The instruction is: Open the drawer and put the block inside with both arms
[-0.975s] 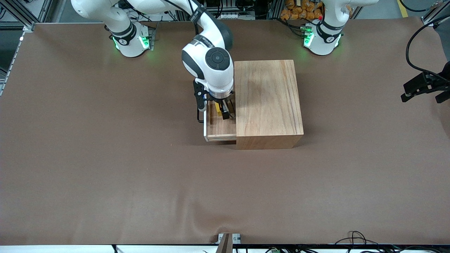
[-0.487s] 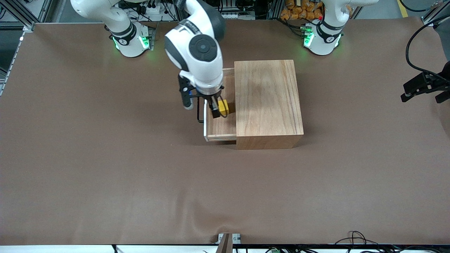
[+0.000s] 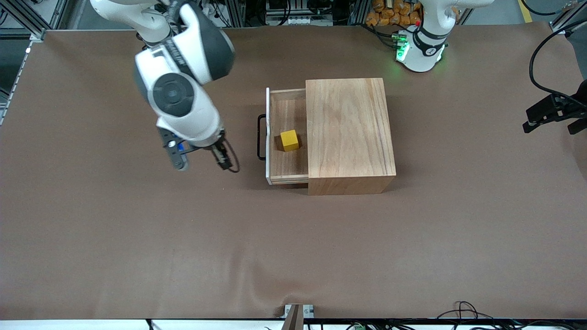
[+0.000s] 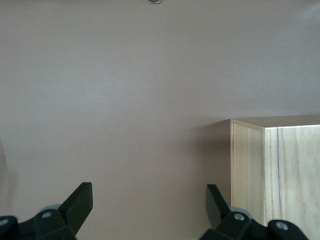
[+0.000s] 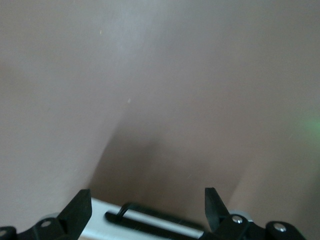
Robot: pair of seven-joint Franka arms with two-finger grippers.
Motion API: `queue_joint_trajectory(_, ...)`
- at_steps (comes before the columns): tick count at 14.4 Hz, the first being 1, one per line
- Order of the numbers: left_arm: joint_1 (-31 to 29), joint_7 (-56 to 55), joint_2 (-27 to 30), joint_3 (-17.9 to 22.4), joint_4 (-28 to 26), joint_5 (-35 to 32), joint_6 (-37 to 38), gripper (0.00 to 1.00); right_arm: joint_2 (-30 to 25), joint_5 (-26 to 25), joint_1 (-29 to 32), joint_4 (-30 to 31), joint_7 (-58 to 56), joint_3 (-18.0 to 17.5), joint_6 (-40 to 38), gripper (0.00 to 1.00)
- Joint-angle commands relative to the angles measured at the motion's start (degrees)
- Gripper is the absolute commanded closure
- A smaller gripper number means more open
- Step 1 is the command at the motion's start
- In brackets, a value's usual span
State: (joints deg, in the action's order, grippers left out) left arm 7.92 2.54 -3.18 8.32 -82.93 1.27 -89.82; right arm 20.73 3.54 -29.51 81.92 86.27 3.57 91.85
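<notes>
**Block resting in the open drawer; both grippers empty**

The box (image 3: pixel 351 135) stands on the table (image 3: pixel 137 252) and serves as the reference. Its drawer (image 3: pixel 286 172) is pulled partway out toward the right arm's end of the table, white front edge and black wire handle (image 3: pixel 260 137) leading. The block (image 3: pixel 289 140) lies on the drawer floor, just beside the box's mouth and about midway along the drawer, touching neither side wall.

The right gripper (image 3: pixel 202 158) hangs over bare table, apart from the handle on the side away from the box; its jaws stand spread with nothing between them, and its wrist view shows the handle (image 5: pixel 155 220) between the two fingertips (image 5: pixel 80 207). The left gripper (image 4: pixel 147 210), whose arm waits, is likewise spread and empty, looking past a corner of the box (image 4: pixel 275 165); it is at the right edge of the front view.

Handling, as a judgement: the block looks light, rigid and flat-faced, so a pinch across two parallel faces would hold it, though smooth paint may slip under a weak grip. The drawer appears stiff and free-sliding; its thin wire handle is the natural hold, taken near the middle so the tray does not skew and bind.
</notes>
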Motion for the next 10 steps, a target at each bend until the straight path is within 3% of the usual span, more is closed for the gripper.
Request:
queue_joint_trajectory(1, -0.3, 1.1, 1.0, -0.3, -0.4, -0.4, 0.5, 0.0, -4.5, 0.9, 6.2, 3.8, -10.1, -0.9, -0.4, 0.0)
queue_joint_trajectory(6, -0.2, 1.1, 1.0, -0.3, -0.4, -0.4, 0.5, 0.0, -12.2, 3.0, 16.4, 8.5, -32.4, -0.8, -4.8, 0.0)
queue_joint_trajectory(10, -0.2, 1.1, 1.1, -0.3, -0.5, -0.3, 0.6, 0.0, -16.4, 3.0, 25.7, 8.5, -55.0, -1.4, -7.4, 0.0)
